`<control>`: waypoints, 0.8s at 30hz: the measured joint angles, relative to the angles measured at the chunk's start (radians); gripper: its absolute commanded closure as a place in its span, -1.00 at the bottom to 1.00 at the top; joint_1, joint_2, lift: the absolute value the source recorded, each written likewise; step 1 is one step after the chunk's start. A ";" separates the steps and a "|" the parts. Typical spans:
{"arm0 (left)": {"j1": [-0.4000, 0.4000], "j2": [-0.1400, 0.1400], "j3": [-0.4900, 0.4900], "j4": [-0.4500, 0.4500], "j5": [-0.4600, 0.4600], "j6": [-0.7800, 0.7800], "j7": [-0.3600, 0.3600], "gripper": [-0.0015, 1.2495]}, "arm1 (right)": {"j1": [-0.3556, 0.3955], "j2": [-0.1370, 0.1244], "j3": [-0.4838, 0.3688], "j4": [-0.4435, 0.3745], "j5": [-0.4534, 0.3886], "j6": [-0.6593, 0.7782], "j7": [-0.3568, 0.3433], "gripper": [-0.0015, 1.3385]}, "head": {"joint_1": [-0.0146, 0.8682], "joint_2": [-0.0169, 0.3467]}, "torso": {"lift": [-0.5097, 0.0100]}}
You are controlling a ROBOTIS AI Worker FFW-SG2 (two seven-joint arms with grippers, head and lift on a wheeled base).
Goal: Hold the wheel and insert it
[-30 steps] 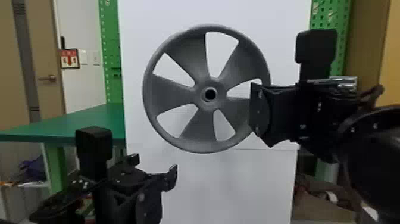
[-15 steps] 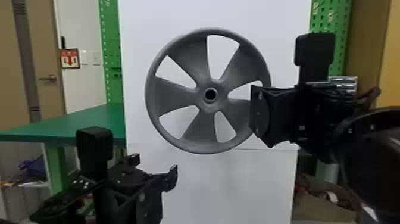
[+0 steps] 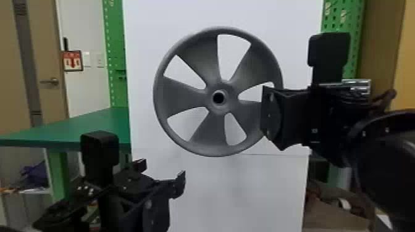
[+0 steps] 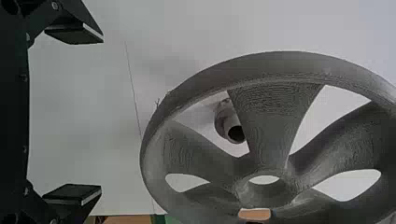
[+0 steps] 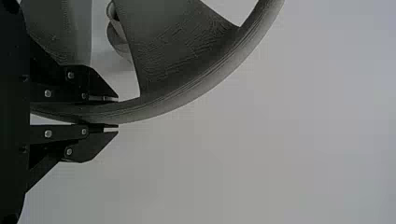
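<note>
Grey wheel (image 3: 185, 95), white panel (image 3: 148, 24)
Fine wavy lines mark the wheel's blades (image 4: 275, 112); the left gripper (image 3: 162, 174) and right gripper (image 3: 270, 114) are black, the tabletop (image 3: 102, 123) deep green, the pegboard (image 3: 355, 18) green with dark dots, the door (image 3: 43, 52) tan, the sign (image 3: 73, 60) red and white

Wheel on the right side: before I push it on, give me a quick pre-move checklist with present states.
1. Right end effector shut on the wheel's rim: ok.
2. Left end effector clear of the wheel: ok, open and apart from it.
3. Hub lined up with the peg: cannot tell; the left wrist view's slant hides true alignment.
4. Hub seated on the peg: not ok, the peg stands behind the wheel.
</note>
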 measured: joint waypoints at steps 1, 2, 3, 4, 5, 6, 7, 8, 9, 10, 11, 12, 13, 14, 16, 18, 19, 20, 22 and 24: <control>0.000 0.000 0.000 0.000 0.000 0.000 0.000 -0.77 | 0.000 0.000 -0.001 0.001 0.000 -0.001 0.000 0.80 | -0.56 -0.35 | -0.94; 0.000 0.000 0.000 0.000 0.000 0.000 0.000 -0.77 | -0.001 0.000 -0.002 0.002 0.000 -0.001 0.000 0.80 | -0.56 -0.35 | -0.94; 0.000 0.000 0.000 0.000 0.000 0.000 0.000 -0.77 | -0.001 0.000 -0.003 0.003 0.001 -0.002 0.000 0.80 | -0.56 -0.35 | -0.94; -0.001 0.000 0.000 0.000 0.000 0.000 0.000 -0.77 | -0.002 0.000 -0.004 0.004 0.001 -0.002 0.000 0.80 | -0.56 -0.35 | -0.94; -0.001 0.000 0.000 0.000 0.000 0.000 0.000 -0.77 | -0.002 0.000 -0.005 0.004 0.001 -0.002 0.000 0.80 | -0.56 -0.35 | -0.94; -0.001 0.000 0.000 0.000 0.000 0.000 0.000 -0.76 | -0.002 0.000 -0.006 0.005 0.002 -0.003 0.000 0.80 | -0.56 -0.35 | -0.94; 0.000 0.000 0.000 0.000 0.000 0.000 0.000 -0.77 | -0.003 0.000 -0.007 0.006 0.002 -0.003 0.000 0.80 | -0.56 -0.35 | -0.94; 0.000 0.000 0.000 0.000 0.000 0.000 0.000 -0.76 | -0.003 0.000 -0.007 0.007 0.002 -0.003 0.000 0.80 | -0.56 -0.35 | -0.94; 0.000 0.000 0.000 0.000 0.000 0.000 0.000 -0.76 | -0.004 0.000 -0.007 0.008 0.002 -0.003 0.000 0.80 | -0.56 -0.35 | -0.94; 0.000 0.000 0.000 0.000 0.000 0.000 0.000 -0.77 | -0.004 0.000 -0.008 0.009 0.003 -0.003 0.000 0.80 | -0.56 -0.35 | -0.94; 0.000 0.000 0.000 0.000 0.000 0.000 0.000 -0.77 | -0.005 0.000 -0.008 0.010 0.003 -0.004 0.000 0.80 | -0.56 -0.35 | -0.94; 0.000 0.000 0.000 0.000 0.000 0.000 0.000 -0.77 | -0.005 0.000 -0.009 0.012 0.003 -0.004 0.000 0.80 | -0.56 -0.35 | -0.94; 0.001 0.000 0.000 0.000 0.000 0.000 0.000 -0.77 | -0.006 0.000 -0.009 0.013 0.003 -0.005 0.000 0.80 | -0.56 -0.35 | -0.94; 0.001 0.000 0.000 0.000 0.000 0.000 0.000 -0.77 | -0.007 0.000 -0.009 0.014 0.003 -0.005 0.000 0.80 | -0.56 -0.35 | -0.94; 0.001 0.000 0.000 0.000 0.000 0.000 0.000 -0.76 | -0.009 0.000 -0.009 0.019 0.003 -0.006 0.000 0.80 | -0.56 -0.35 | -0.94; 0.001 0.000 -0.001 0.000 0.000 0.000 0.000 -0.77 | -0.012 0.000 -0.009 0.025 0.003 -0.007 0.000 0.80 | -0.56 -0.35 | -0.94; 0.001 0.000 -0.001 0.000 0.000 0.000 0.000 -0.76 | -0.014 0.000 -0.008 0.030 0.003 -0.008 0.000 0.80 | -0.56 -0.35 | -0.94; 0.001 0.000 -0.001 0.000 0.000 0.000 0.000 -0.77 | -0.016 0.000 -0.008 0.034 0.003 -0.009 0.000 0.80 | -0.56 -0.35 | -0.94; 0.001 0.000 -0.001 0.000 0.000 0.000 0.000 -0.77 | -0.022 0.000 -0.007 0.046 0.004 -0.011 0.000 0.80 | -0.56 -0.35 | -0.94; 0.001 0.000 -0.001 0.000 0.000 0.000 0.000 -0.77 | -0.030 0.000 -0.007 0.060 0.004 -0.014 0.000 0.80 | -0.56 -0.35 | -0.94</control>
